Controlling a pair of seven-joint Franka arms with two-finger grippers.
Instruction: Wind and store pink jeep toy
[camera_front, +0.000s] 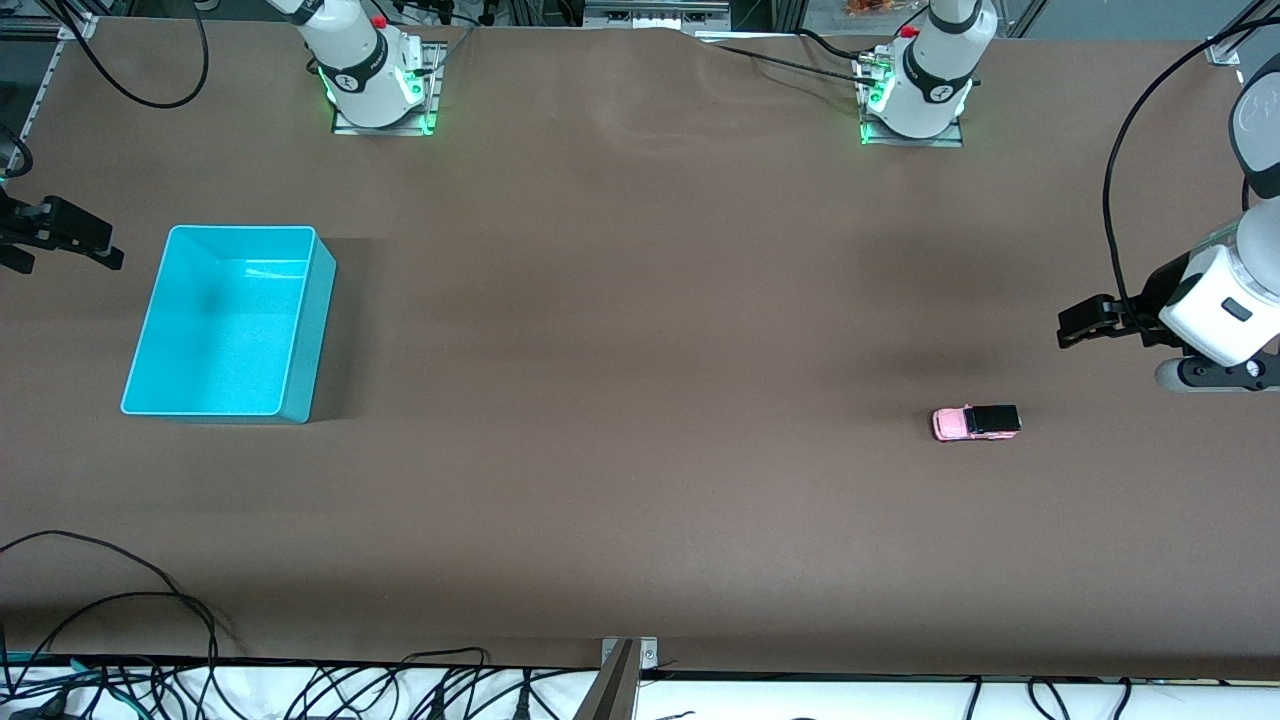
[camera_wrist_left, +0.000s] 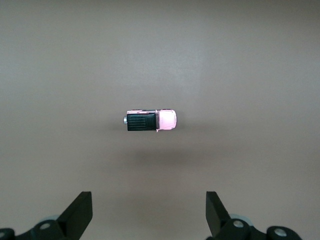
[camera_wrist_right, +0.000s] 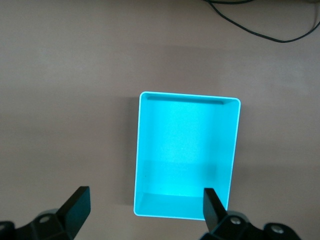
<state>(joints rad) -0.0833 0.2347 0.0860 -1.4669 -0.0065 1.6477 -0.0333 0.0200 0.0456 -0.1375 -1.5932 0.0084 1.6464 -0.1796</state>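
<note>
- While both arms hang in the air with nothing in their fingers, the right gripper (camera_front: 62, 238) shows at the edge of the front view, over the right arm's end of the table (camera_front: 640, 330), just beside the turquoise bin (camera_front: 228, 322).
- Its two black fingers (camera_wrist_right: 75, 207) stand spread wide in the right wrist view, and they touch nothing.
- The turquoise bin rests on the table toward the right arm's end, about midway between the edge where the bases stand and the edge nearest the front camera; nothing lies inside it.
- In the right wrist view the bin (camera_wrist_right: 186, 155) fills the middle of the picture, its rim a rounded rectangle on the brown surface.
- A black cable (camera_wrist_right: 260, 30) lies on the table near the bin in that same view.
- The pink jeep toy (camera_front: 976, 422) sits on its wheels on the bare table toward the left arm's end, well apart from the bin and nearer to the front camera than the bin's middle.
- Its black roof faces up, and its pink hood points toward the right arm's end.
- The left gripper (camera_front: 1092, 322) hangs over the table near the left arm's end edge, near the toy but clear of it.
- Its fingers (camera_wrist_left: 80, 212) are spread wide, with the jeep (camera_wrist_left: 150, 120) seen below them, untouched.
</note>
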